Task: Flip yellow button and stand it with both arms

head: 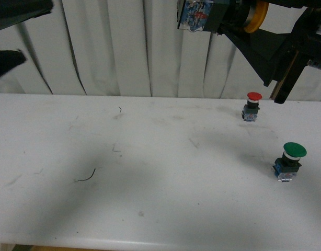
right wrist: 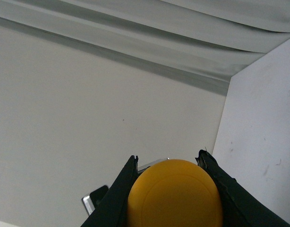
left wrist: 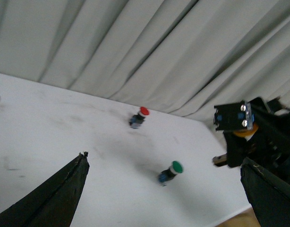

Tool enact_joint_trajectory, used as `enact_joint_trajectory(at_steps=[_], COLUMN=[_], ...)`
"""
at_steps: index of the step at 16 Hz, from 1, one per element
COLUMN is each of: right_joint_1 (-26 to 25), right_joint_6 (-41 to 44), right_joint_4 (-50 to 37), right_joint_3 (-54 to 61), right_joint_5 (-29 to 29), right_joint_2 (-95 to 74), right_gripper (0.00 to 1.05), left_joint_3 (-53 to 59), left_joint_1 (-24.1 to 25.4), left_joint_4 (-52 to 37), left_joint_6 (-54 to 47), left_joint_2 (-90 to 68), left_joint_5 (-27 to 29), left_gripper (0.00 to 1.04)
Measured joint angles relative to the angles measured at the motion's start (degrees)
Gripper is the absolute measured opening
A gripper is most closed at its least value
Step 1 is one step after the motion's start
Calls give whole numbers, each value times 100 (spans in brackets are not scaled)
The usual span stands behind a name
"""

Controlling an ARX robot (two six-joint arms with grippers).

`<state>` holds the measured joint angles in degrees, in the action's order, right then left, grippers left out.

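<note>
My right gripper (head: pixel 229 21) is shut on the yellow button (head: pixel 256 15) and holds it high above the table's far right, lying sideways. Its blue-grey base block (head: pixel 194 15) points left. In the right wrist view the orange-yellow cap (right wrist: pixel 175 194) fills the gap between the right gripper's (right wrist: pixel 167 161) dark fingers (right wrist: pixel 112 198). In the left wrist view the held button (left wrist: pixel 234 117) hangs at the right, above the table edge. My left gripper (left wrist: pixel 164 160) is open and empty, its fingers (left wrist: pixel 55 194) wide apart. The left arm (head: pixel 9 60) shows only as dark shapes at top left.
A red-capped button (head: pixel 253 106) stands upright at the table's far right, also in the left wrist view (left wrist: pixel 138 117). A green-capped button (head: pixel 290 161) stands nearer on the right, also in the left wrist view (left wrist: pixel 171 171). The white table (head: pixel 150 209) has white curtains (head: pixel 124 47) behind.
</note>
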<state>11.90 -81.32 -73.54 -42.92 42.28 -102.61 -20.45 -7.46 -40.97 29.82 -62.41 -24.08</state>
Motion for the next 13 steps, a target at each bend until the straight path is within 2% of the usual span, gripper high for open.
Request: enact_joint_trajectory(at_steps=[7,10,11,12,13], right_joint_1=[-35,-31,-24,20,17], right_joint_6=[20,66,199,304,343], right_joint_4=[0,2,4,7,9], right_joint_3=[-7,-11,-11,-11,-11], right_joint_5=[-7,-13,-35,-28,-26], right_joint_2=[-17,-17,-22,-33,-35], right_gripper=[35,35,35,35,35], left_joint_3=[308,295,638,1058,1161], left_joint_1=[374,874,739,745,745], left_joint_4=[1729,2846,2896,2850,2846], left_joint_6=[-2002,-3021,-3021,-3008,-3008], left_joint_2=[1899,3274,3641,4011,4172], left_joint_5=[343,391,2282,2411,2413], left_gripper=[98,98,68,34,21])
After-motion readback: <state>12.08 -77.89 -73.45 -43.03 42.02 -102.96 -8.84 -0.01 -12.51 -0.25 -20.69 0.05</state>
